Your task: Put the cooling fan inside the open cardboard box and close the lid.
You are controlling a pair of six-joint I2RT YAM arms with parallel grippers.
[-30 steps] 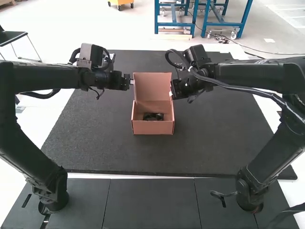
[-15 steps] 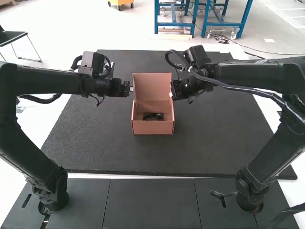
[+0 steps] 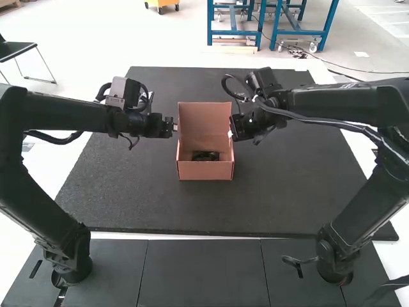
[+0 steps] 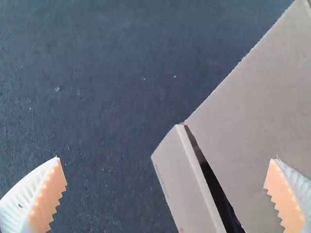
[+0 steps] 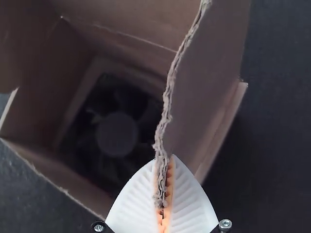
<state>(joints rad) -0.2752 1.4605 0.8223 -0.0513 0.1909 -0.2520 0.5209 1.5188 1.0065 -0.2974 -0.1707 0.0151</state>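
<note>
Two pairs of jaws flank the lid (image 3: 204, 118): right jaws clamped on its edge, left jaws wide apart

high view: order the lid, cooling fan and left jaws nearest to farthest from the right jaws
1. lid: right edge clamped in the right jaws.
2. cooling fan: down inside the box.
3. left jaws: open, at the lid's left edge.
</note>
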